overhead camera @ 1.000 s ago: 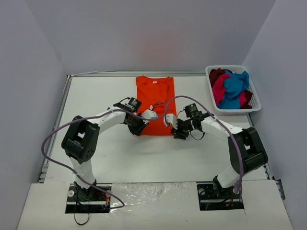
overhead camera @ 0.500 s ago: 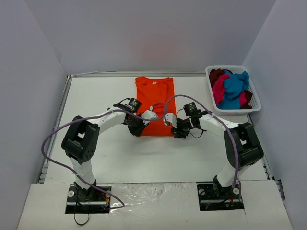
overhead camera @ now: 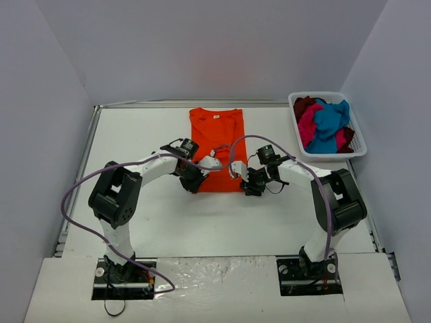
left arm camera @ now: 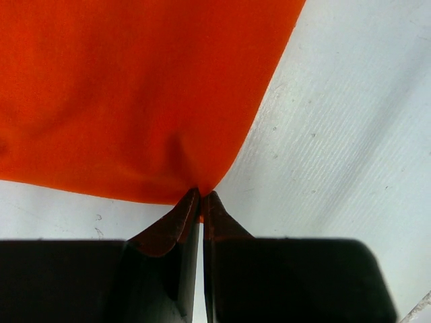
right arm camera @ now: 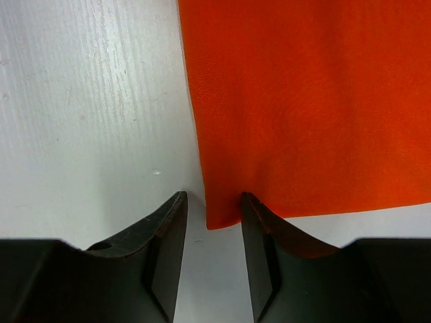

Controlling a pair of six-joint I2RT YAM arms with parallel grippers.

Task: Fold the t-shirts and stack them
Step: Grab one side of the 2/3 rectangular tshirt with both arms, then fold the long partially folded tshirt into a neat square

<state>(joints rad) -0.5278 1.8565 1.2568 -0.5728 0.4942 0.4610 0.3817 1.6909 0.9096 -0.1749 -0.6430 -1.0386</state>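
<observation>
We see a white table [overhead camera: 202, 219] bearing an orange t-shirt [overhead camera: 217, 138], spread flat at centre, and a white plastic basket [overhead camera: 330, 155] far right.

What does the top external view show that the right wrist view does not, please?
Only the top view: the white basket holding teal, pink and dark red shirts, the left claw, and the collar of the orange t-shirt. Only the wrist view: the fingers of the right claw apart, straddling the shirt's near corner. Both: the orange t-shirt flat on the white table.
</observation>
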